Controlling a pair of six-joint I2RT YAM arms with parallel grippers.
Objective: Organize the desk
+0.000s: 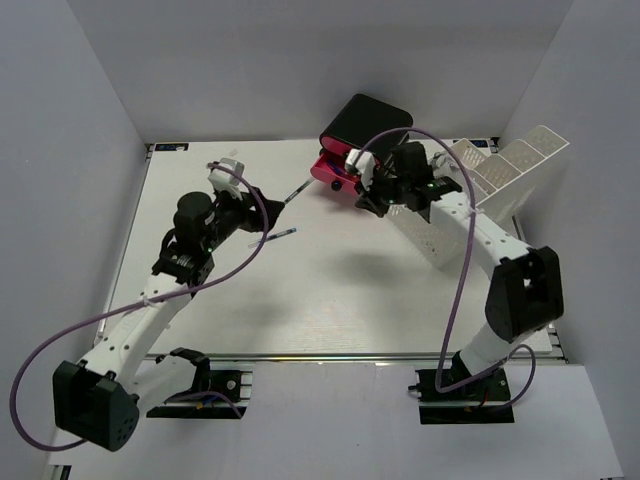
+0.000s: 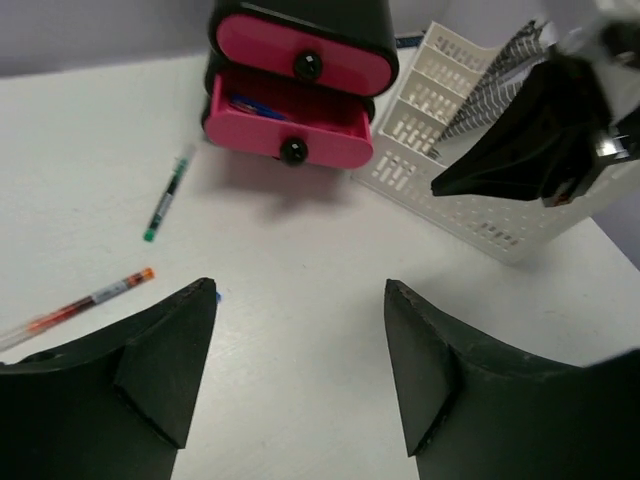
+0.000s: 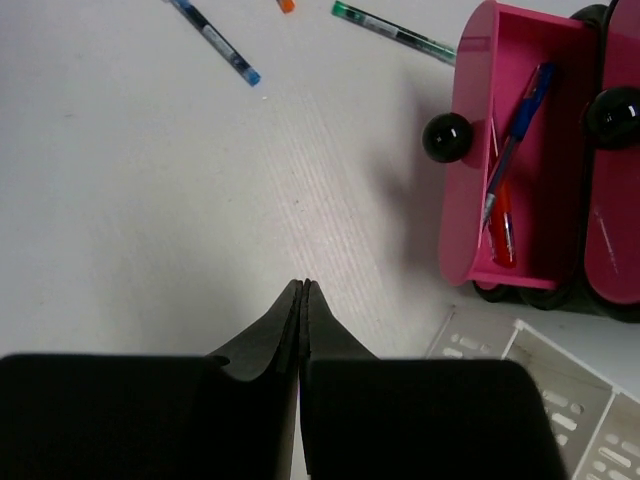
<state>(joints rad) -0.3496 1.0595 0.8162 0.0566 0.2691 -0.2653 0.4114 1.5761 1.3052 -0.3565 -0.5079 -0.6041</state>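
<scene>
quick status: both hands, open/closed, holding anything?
left hand: open, nothing between the fingers.
right hand: closed, fingers pressed together, holding nothing.

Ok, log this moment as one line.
left pincer open, empty | right pincer shut | lower pink drawer open, pens inside | green pen, orange pen, blue pen loose on desk

Bench (image 3: 120,200): matt white, faint ribbed grain. Drawer unit (image 2: 260,45): glossy pink plastic fronts, black shell, shiny knobs. Perforated tray (image 2: 470,215): white plastic, satin. Green-tipped pen (image 2: 166,198): clear plastic barrel.
</scene>
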